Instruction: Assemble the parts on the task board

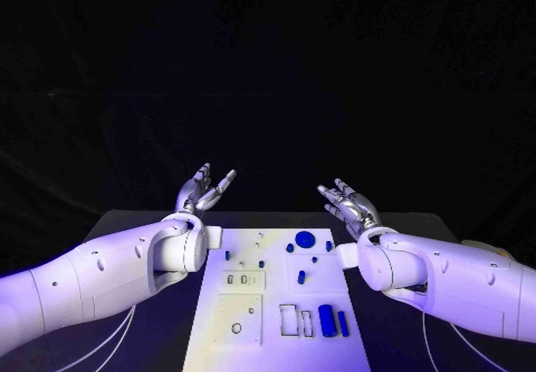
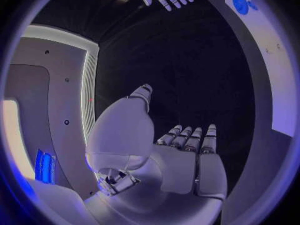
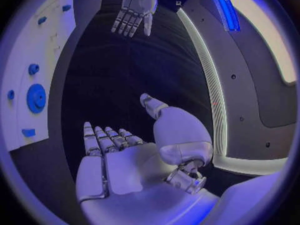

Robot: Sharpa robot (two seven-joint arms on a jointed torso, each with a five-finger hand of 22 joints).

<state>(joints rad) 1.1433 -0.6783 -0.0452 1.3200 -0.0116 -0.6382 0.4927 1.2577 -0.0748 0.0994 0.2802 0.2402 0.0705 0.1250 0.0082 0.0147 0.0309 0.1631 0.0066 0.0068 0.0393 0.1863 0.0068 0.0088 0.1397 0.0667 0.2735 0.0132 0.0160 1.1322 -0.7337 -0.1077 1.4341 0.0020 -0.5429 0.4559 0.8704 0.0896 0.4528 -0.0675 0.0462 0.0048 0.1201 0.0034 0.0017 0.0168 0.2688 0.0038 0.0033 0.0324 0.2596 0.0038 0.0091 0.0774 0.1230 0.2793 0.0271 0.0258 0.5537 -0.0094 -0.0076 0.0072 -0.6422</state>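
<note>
Barely started, by the look: both hands raised, holding nothing. Left hand (image 1: pixel 205 191) and right hand (image 1: pixel 348 203) w/ fingers apart, palms facing each other, well clear of any part. Task board (image 1: pixel 255 341), flat matte white plate, lies below and between the fingertips, nearer the wrists. Round blue disc (image 1: pixel 305 238) near far end; long blue bar (image 1: pixel 326 319) plus slim pieces at near end, apparently loose. Outlined recesses unfilled, as far as can tell. Seating of the small blue bits unclear. Parts look smooth, rigid plastic.
</note>
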